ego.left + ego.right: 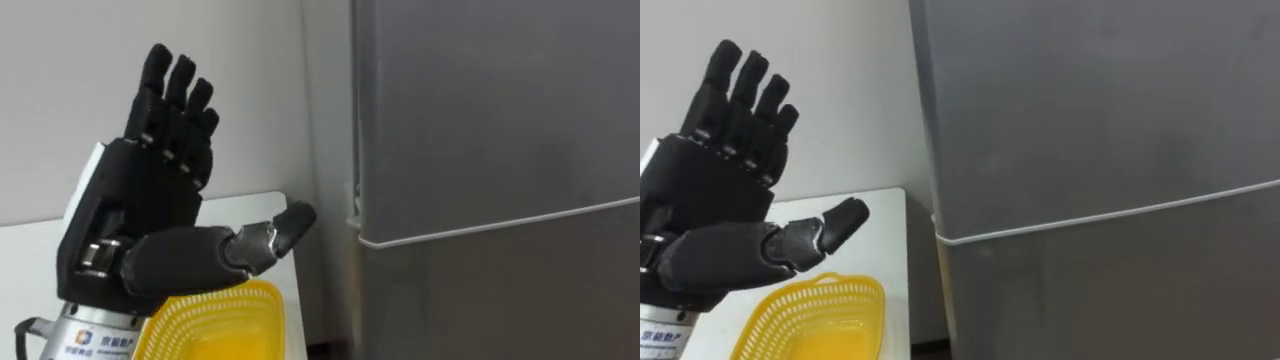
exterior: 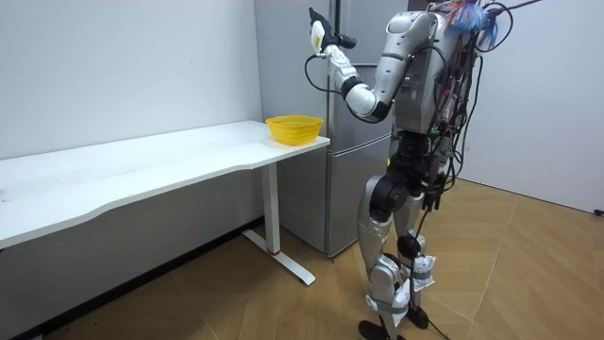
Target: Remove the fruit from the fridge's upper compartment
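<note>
1. The robot stands on the wood floor, right in front of the grey fridge (image 2: 345, 189), with its body close to it.
2. Its left arm is bent at the elbow and lifted high. The left hand (image 1: 150, 190) is up beside the fridge's left edge, at the height of the upper door (image 1: 500, 110).
3. The hand is wide open. The fingers (image 1: 175, 95) stand straight up, side by side, and the thumb (image 1: 265, 240) sticks out flat, pointing at the fridge. It holds nothing.
4. The thumb tip looks a little way off the fridge's edge, but I cannot tell for sure if it touches.
5. The upper door is closed. A thin pale line (image 1: 500, 223) runs across the fridge where the upper door meets the lower door (image 1: 500, 300).
6. A yellow basket (image 1: 215, 320) sits on the white table (image 1: 245, 212) just left of the fridge, on the corner nearest it and below the lifted hand.
</note>
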Controlling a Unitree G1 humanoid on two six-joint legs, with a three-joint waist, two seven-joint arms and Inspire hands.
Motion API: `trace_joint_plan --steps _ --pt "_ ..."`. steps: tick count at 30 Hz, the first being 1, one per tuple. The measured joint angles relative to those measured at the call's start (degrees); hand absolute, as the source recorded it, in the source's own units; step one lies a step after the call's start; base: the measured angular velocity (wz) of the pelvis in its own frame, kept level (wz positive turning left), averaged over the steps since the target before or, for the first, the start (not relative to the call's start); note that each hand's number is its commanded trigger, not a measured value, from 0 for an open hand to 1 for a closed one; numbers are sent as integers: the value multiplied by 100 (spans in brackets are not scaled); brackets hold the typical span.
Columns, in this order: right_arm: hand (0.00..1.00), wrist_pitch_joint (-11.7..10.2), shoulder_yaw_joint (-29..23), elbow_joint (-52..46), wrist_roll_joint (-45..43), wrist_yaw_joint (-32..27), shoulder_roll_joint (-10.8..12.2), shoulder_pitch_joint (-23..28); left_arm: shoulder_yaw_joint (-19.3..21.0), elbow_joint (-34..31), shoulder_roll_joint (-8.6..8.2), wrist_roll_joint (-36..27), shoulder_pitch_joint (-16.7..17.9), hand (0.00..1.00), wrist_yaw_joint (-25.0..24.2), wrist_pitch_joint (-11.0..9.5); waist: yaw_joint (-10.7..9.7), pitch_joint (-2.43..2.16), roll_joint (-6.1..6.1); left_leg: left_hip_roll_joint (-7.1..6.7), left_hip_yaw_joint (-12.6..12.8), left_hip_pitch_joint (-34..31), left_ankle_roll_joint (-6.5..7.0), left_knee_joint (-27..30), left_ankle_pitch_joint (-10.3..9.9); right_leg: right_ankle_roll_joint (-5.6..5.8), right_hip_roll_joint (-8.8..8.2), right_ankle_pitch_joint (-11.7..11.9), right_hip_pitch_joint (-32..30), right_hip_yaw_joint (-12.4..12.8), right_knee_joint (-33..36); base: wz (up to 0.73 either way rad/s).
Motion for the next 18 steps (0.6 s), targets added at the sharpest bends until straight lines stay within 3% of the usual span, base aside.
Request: trace_joint_plan --steps 11,18 --pt "0 115 68 102 92 -124 -44 -91 -774 -36 15 48 -290 0 -599 334 -89 5 121 29 10 -52 -1 -4 0 -23 26 45 -63 32 7 -1" --pt "0 205 78 120 91 -137 -50 -144 -816 -31 34 52 -295 0 -614 420 -146 24 96 24 11 -53 -1 -6 0 -21 25 44 -63 45 1 0"
